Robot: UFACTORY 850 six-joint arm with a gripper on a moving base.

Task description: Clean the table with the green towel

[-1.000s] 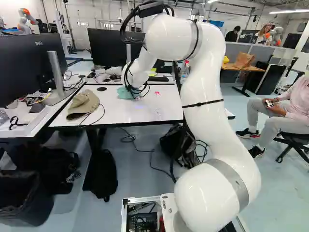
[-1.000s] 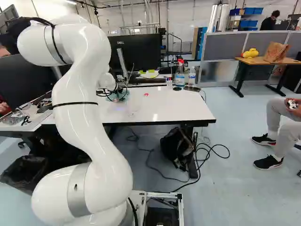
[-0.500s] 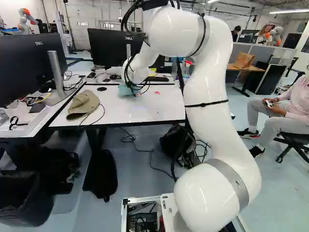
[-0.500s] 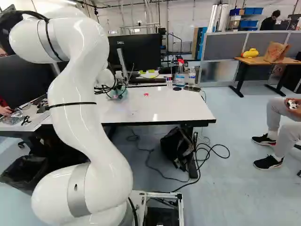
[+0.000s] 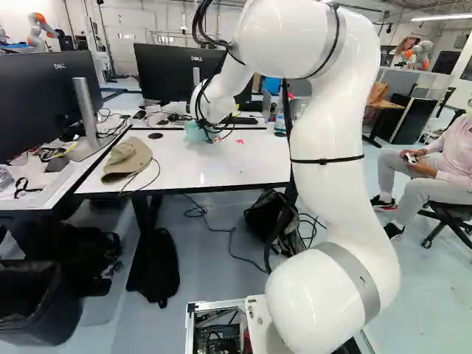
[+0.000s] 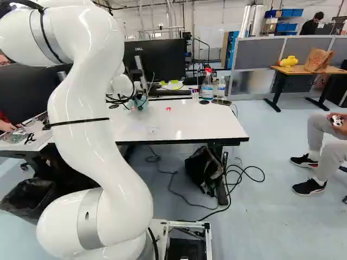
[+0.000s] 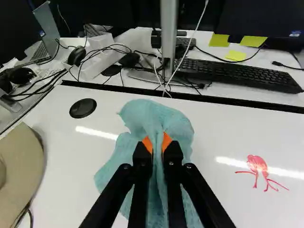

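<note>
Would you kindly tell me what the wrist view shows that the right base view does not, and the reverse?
Only the wrist view: the tan cap and the orange pads of the gripper.
Only the right base view: the spray bottle and the black bag under the table.
Both: the green towel, the red drawing and the keyboard.

Tan hat (image 5: 127, 158) at the left of the left base view, dark cable (image 5: 153, 175) beside it. Black disc (image 7: 82, 108) near the hat. Black keyboard (image 7: 237, 75) near a monitor stand (image 7: 168, 38); yellow sticky notes (image 7: 219, 40) just beyond. Right base view: spray bottle (image 6: 207, 91), red nozzle, upright beside clear bottle (image 6: 221, 86). Black bag (image 6: 204, 169) on floor. Farther off, yellow container (image 6: 288, 61) beside brown paper bag (image 6: 319, 59).
</note>
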